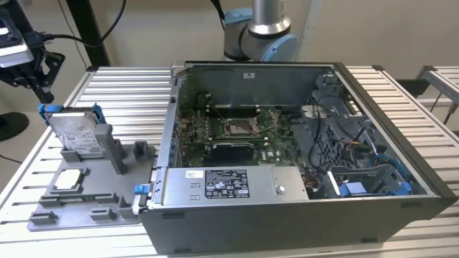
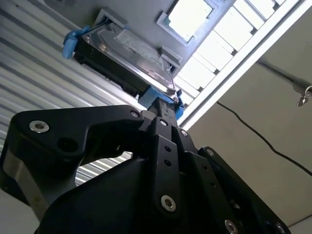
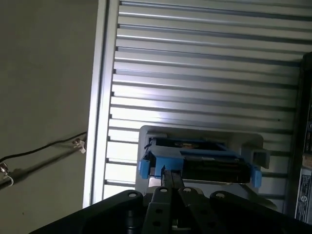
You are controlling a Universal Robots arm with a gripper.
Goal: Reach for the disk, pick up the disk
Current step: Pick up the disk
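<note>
- Exterior view, progress: reach partly made, pick-up not yet made; jaws close-set and empty, hanging above the disk toward the exterior view's left, with clear air between.
- Exterior view, place: disk upright on edge in a grey holder on the ribbed tabletop, just beside the open computer case, on the exterior view's left of it.
- Exterior view, look: flat silver-grey metal face with a pale label; blue bracket at the upper corners.
- Second wrist view, progress: jaws narrow, pressed almost together, nothing between them; aimed toward the disk, no contact seen.
- Second wrist view, look: broad labelled face and dark edge on show; bracket tabs at both ends.
- First wrist view, progress: jaws drawn together and empty, lined up with the disk; gap to it not readable here.
- First wrist view, look: edge-on, slim dark body inside the bracket, holder behind.
- Remaining, by judgement: last of the reach, then the whole grasp and lift.
</note>
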